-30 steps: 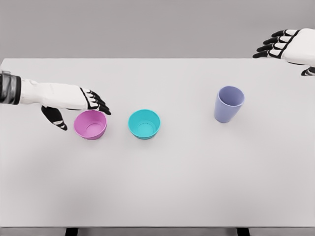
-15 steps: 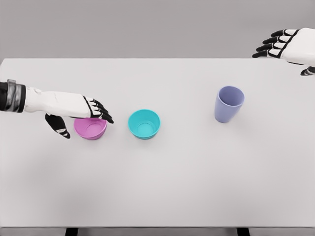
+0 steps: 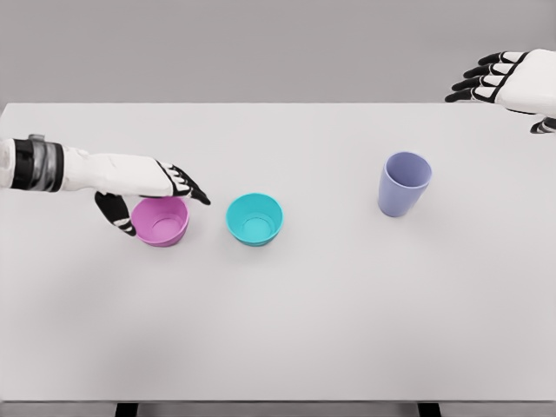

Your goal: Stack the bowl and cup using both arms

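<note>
A pink bowl [image 3: 162, 220] sits on the white table [image 3: 287, 330] at the left. My left hand [image 3: 156, 195] reaches over its far rim, fingers [image 3: 189, 186] stretched past it and thumb [image 3: 116, 214] down by its left side; the hand is open and does not hold the bowl. A teal bowl [image 3: 255, 219] stands just right of the pink one. A lavender cup [image 3: 403, 184] stands upright further right. My right hand [image 3: 499, 80] hovers open at the upper right corner, well away from the cup.
The left hand has slid to the right over the pink bowl, its thumb now at the bowl's left side. The bowls, the cup and the right hand have not moved.
</note>
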### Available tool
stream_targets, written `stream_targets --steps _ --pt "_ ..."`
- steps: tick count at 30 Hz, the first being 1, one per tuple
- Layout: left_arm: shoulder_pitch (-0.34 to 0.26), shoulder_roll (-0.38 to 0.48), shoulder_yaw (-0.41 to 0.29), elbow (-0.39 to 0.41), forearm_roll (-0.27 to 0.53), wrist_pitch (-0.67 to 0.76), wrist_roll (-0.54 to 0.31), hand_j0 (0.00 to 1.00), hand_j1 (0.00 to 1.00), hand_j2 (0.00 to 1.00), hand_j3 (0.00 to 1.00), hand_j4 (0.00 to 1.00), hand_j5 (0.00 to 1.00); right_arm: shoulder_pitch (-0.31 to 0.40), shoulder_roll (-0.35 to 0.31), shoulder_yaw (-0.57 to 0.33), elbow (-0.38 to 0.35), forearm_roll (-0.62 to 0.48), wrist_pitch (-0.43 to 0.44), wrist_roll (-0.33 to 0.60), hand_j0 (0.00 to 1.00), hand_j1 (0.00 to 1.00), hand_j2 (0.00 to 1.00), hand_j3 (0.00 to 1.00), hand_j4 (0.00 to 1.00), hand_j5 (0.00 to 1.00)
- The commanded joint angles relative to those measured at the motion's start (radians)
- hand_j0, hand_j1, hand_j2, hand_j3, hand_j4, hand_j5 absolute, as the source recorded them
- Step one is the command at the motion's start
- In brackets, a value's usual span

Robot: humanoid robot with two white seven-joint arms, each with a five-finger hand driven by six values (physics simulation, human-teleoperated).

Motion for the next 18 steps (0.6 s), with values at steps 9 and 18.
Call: stream_targets --steps 9,18 --pt "-0.003 0.072 -0.002 -0.089 0.057 0.087 0.000 1.00 1.00 1.00 1.00 1.00 1.00 0.000 -0.001 -0.001 0.001 -0.003 0.002 0.000 1.00 1.00 1.00 1.00 1.00 1.00" --pt "0.005 0.127 -0.002 -0.188 0.055 0.300 0.000 1.00 1.00 1.00 1.00 1.00 1.00 0.000 -0.001 -0.001 0.001 -0.004 0.002 0.000 1.00 1.00 1.00 1.00 1.00 1.00"
